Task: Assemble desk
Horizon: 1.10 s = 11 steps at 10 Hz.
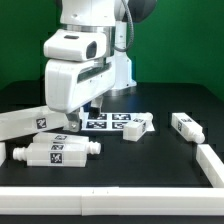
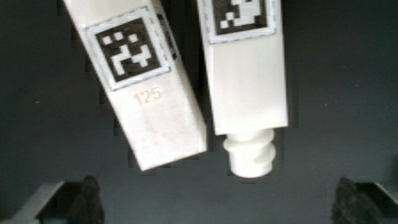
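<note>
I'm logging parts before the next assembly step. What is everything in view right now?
desk slab: one, white with a black-and-white tag, on the table at the exterior view's left.
marker board: one, white with several tags, mid-table.
legs: four seen, white, tagged; two lie in front of the slab, one beside the marker board, one at the exterior view's right.
border rail: white, along the table's edge at the exterior view's bottom and right.
table: one, black.
backdrop: green, behind.
arm: one, white, above the slab and front legs.
gripper: one, dark fingers, open, holding nothing.
</note>
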{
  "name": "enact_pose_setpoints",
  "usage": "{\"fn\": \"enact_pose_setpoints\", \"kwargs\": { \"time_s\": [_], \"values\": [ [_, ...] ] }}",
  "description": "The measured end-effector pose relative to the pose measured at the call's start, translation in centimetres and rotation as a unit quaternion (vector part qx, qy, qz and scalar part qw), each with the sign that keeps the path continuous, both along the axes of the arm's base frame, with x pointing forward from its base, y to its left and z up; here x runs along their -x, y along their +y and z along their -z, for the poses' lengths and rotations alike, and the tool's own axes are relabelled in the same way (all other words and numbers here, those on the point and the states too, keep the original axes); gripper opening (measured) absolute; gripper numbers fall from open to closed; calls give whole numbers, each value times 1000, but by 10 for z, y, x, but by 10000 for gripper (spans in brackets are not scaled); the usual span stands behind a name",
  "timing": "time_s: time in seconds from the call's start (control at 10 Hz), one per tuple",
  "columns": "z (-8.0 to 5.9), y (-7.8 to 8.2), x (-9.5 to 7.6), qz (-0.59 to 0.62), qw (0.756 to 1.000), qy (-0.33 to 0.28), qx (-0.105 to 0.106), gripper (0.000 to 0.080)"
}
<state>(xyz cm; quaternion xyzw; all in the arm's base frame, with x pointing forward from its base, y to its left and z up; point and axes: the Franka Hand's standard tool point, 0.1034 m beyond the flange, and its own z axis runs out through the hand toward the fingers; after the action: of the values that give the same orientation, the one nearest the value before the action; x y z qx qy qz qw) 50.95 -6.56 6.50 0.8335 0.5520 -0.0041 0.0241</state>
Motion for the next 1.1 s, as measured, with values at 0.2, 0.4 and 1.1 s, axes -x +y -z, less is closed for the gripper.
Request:
{"fn": "enact_pose_setpoints", "kwargs": {
  "time_s": [0.2,0.4,1.1],
  "values": [
    [16,-17,25,19,1000,0,-1,649],
    [22,-31,34,13,1000,9,-2,649],
    [38,-57,49,24,1000,15,-6,649]
  ]
}}
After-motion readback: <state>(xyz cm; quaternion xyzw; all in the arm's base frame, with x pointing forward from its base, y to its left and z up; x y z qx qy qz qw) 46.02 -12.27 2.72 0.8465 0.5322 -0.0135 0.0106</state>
